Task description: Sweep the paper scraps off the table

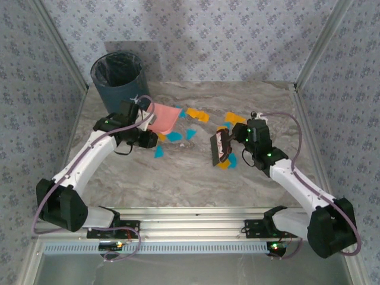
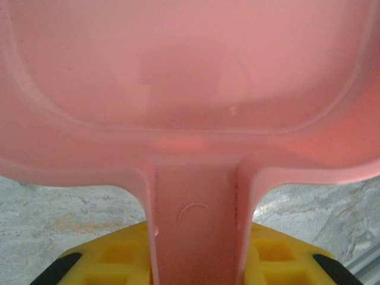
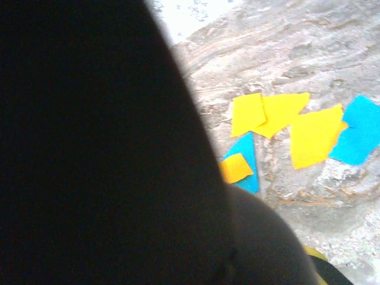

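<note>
A dark bin [image 1: 119, 74] with a black liner stands at the far left corner of the counter [image 1: 178, 181]; what is inside cannot be told. Near it, the left pincer [image 1: 143, 123] is clamped on the handle of a pink dustpan [image 1: 165, 117]. Orange and teal paper scraps [image 1: 198, 115] lie scattered on the counter between the dustpan and a dark brush [image 1: 220, 148], which the right pincer [image 1: 233, 144] grips tightly.

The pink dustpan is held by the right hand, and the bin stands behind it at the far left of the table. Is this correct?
The pink dustpan is held by the left hand, not the right hand; the top external view shows it. The bin stands behind it at the far left of the table.
</note>
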